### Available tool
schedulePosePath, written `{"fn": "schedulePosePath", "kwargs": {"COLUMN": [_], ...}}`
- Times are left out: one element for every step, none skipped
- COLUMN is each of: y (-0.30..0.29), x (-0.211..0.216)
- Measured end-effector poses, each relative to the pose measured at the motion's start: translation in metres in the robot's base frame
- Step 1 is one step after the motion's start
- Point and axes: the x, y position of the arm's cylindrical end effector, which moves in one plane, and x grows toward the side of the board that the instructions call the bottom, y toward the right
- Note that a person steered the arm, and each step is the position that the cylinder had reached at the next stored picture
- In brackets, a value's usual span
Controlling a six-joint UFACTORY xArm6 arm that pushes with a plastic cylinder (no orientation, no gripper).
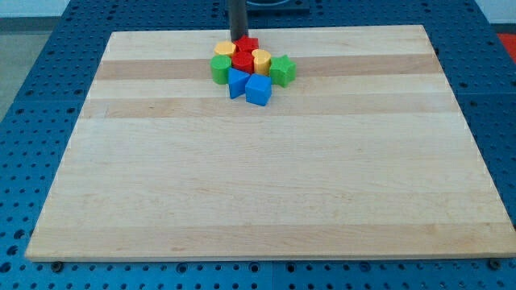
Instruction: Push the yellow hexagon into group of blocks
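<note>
The yellow hexagon (225, 50) lies at the upper left of a tight cluster of blocks near the view's top centre. It touches a red block (243, 60) and sits above a green block (220, 69). Another red block (247, 44) is at the cluster's top. A yellow heart (261, 60), a green star (283, 70), a blue block (237, 81) and a blue cube (259, 90) complete the group. My tip (239, 39) stands at the cluster's top edge, just right of the yellow hexagon and touching the upper red block.
The blocks lie on a pale wooden board (266, 177) set on a blue perforated table (40, 97). The board's top edge runs just behind the cluster.
</note>
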Motion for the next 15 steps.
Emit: {"fn": "schedulePosePath", "kwargs": {"y": [0.0, 0.003, 0.021, 0.022, 0.022, 0.022, 0.021, 0.005, 0.005, 0.005, 0.003, -0.035, -0.058, -0.058, -0.055], "x": [0.0, 0.018, 0.068, 0.069, 0.107, 0.124, 0.112, 0.048, 0.039, 0.035, 0.014, -0.027, -0.019, -0.006, 0.018]}}
